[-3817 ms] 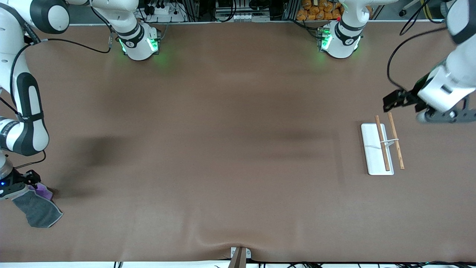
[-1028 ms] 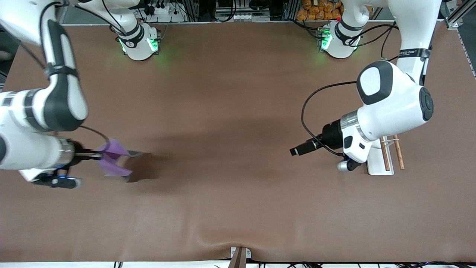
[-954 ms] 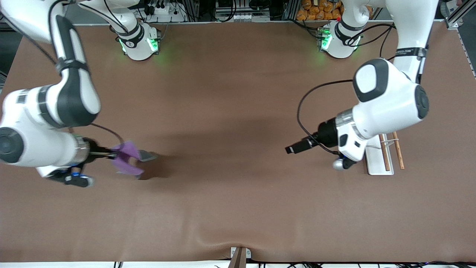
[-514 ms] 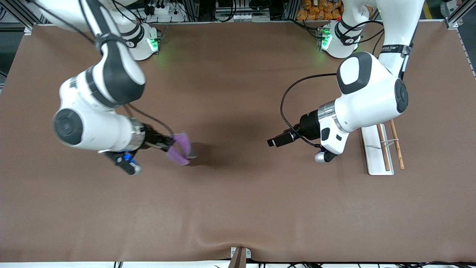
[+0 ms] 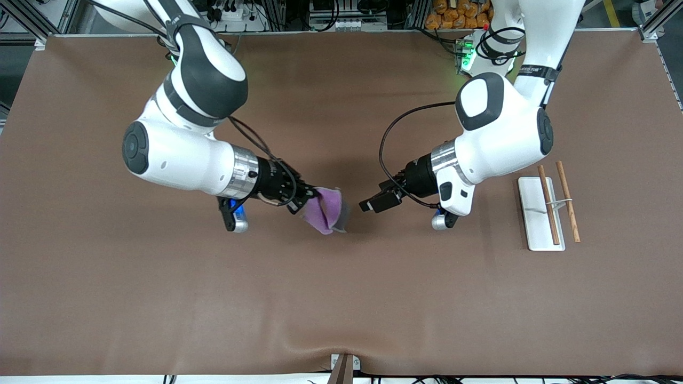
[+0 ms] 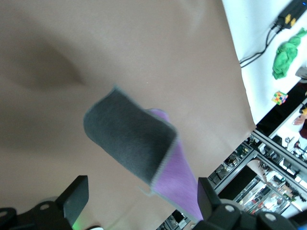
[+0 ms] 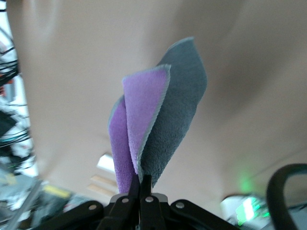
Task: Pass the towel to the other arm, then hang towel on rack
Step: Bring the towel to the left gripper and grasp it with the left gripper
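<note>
Both arms now mid-table, right fingers clamping towel, left fingers spread, rack unobstructed

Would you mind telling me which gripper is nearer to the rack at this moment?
The left gripper is nearer: it hangs open over mid-table, toward the rack. The right gripper, shut on the towel, is over the table farther toward the right arm's end.

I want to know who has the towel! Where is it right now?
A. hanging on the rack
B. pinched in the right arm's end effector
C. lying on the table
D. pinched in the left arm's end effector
B: the right end effector is shut on the towel, held up over the table; the left end effector is open and empty beside it.
</note>
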